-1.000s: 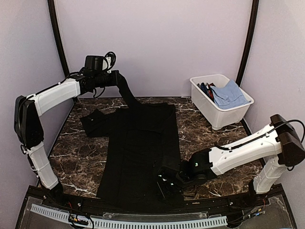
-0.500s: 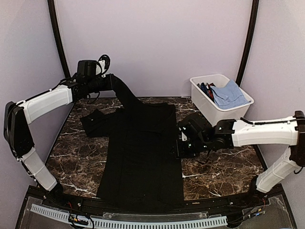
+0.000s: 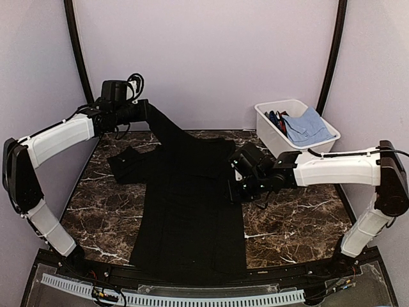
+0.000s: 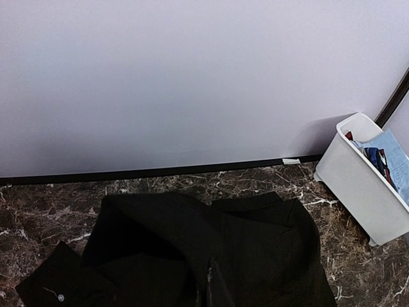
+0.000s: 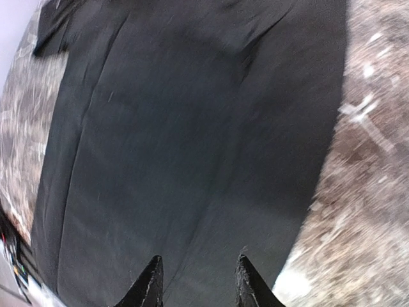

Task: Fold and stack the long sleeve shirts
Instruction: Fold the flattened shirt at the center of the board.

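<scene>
A plain black long sleeve shirt (image 3: 192,204) lies spread flat on the marble table (image 3: 102,211), collar end toward the back wall. My left gripper (image 3: 147,109) is shut on one sleeve (image 3: 167,126) and holds it raised above the back left of the table. In the left wrist view the cloth (image 4: 211,256) climbs toward the camera and hides the fingers. The other sleeve (image 3: 128,163) lies folded at the left. My right gripper (image 3: 235,187) hovers open and empty over the shirt's right edge. In the right wrist view the gripper (image 5: 198,281) has the shirt (image 5: 179,141) spread below it.
A white bin (image 3: 300,157) with a blue cloth (image 3: 308,125) and other garments stands at the back right; it also shows in the left wrist view (image 4: 358,192). Bare marble lies right of the shirt (image 5: 377,160).
My right gripper has swung from the shirt's near right corner back to its right edge at mid-table. My left gripper has drawn the raised sleeve slightly left.
</scene>
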Robot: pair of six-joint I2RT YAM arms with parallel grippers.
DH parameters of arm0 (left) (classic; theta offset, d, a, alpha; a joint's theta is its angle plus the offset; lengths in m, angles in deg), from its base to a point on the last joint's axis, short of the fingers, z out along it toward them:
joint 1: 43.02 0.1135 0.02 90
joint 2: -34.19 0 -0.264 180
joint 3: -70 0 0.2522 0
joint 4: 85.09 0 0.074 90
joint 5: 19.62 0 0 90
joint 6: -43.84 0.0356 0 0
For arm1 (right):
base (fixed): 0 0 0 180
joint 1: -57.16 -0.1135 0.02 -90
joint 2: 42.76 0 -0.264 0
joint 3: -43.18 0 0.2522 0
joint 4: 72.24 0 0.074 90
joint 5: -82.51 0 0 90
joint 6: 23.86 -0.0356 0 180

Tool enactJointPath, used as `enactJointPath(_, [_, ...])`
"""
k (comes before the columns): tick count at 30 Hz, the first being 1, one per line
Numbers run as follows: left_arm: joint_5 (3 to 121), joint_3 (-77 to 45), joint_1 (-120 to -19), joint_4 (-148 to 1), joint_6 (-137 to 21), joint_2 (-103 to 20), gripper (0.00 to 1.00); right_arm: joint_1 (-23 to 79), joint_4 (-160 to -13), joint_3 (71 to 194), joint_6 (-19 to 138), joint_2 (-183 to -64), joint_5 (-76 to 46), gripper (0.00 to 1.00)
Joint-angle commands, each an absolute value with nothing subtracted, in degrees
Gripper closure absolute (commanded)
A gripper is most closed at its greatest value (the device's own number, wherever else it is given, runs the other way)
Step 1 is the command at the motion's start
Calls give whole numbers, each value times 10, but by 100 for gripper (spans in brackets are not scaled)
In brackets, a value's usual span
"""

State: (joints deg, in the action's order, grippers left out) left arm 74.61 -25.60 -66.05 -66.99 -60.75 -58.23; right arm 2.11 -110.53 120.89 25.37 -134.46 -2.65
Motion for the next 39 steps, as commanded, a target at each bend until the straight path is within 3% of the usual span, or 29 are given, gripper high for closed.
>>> enactJointPath(1, [762,-238,-658,-666,-610,-524,100,-36,-1121,1199,241,-1352,0,63])
enactJointPath(11, [783,-131,-658,-684,-648,-437,100,-35,-1091,1156,221,-1358,1,62])
enactJointPath(21, [828,-70,-659,-620,-742,-383,100,32,-1086,1162,249,-1345,-4,62])
enactJointPath(39, [805,-49,-660,-541,-822,-319,100,149,-1055,1287,329,-1448,-36,62])
